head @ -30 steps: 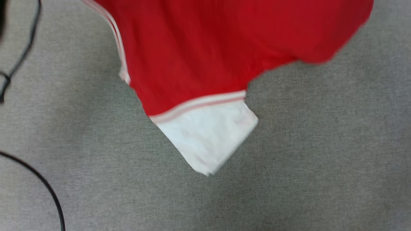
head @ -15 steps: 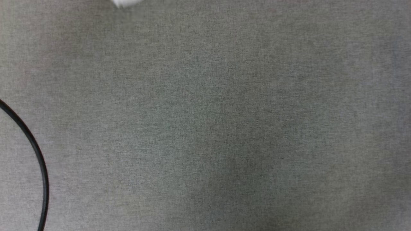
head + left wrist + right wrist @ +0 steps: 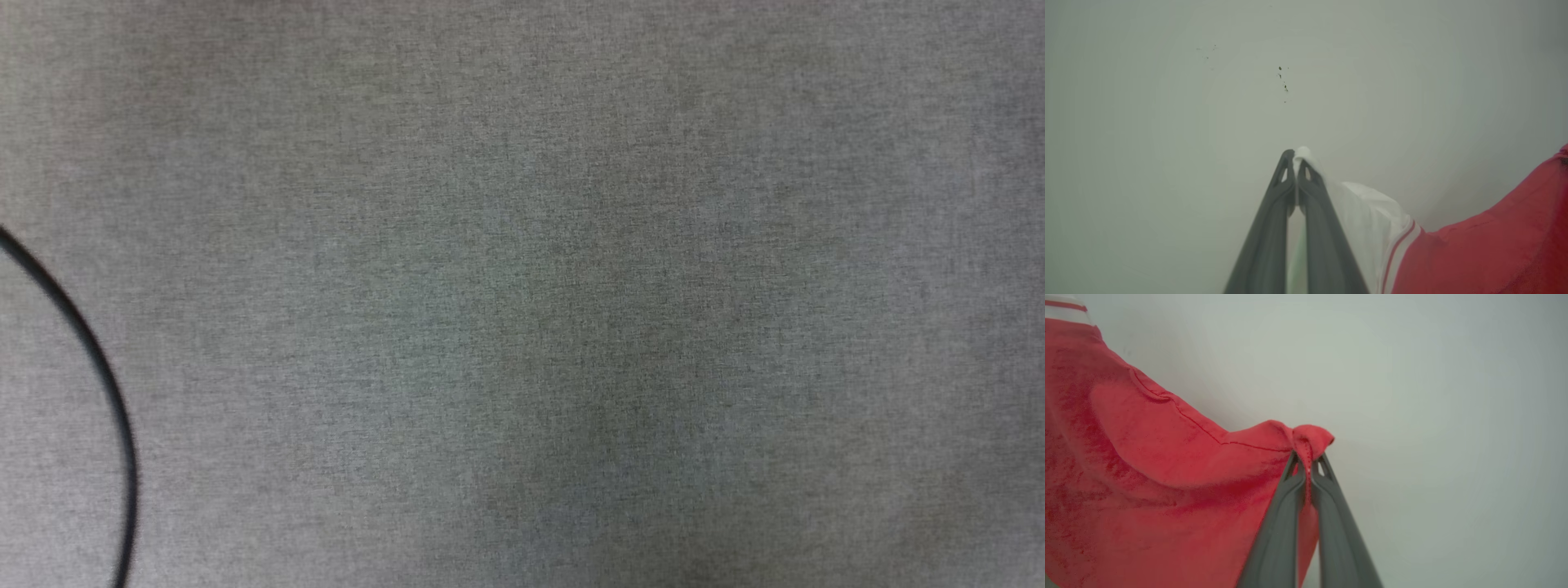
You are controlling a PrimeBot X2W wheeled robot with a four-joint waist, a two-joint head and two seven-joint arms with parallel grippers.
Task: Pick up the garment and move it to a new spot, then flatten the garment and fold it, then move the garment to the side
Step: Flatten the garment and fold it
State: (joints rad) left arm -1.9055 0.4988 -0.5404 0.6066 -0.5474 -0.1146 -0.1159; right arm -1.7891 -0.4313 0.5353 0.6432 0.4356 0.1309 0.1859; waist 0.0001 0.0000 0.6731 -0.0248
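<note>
Curving black cable (image 3: 95, 357) on grey carpet (image 3: 571, 286)

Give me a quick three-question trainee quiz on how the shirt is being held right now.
1. True or false: the left pincer is shut on the garment's white sleeve.
2. What does the right pincer pinch? A) red fabric B) striped collar trim C) nothing
3. Fill in: in the head view, a black ___ curves across the grey surface at the left.
Key: 1 true; 2 A; 3 cable.
</note>
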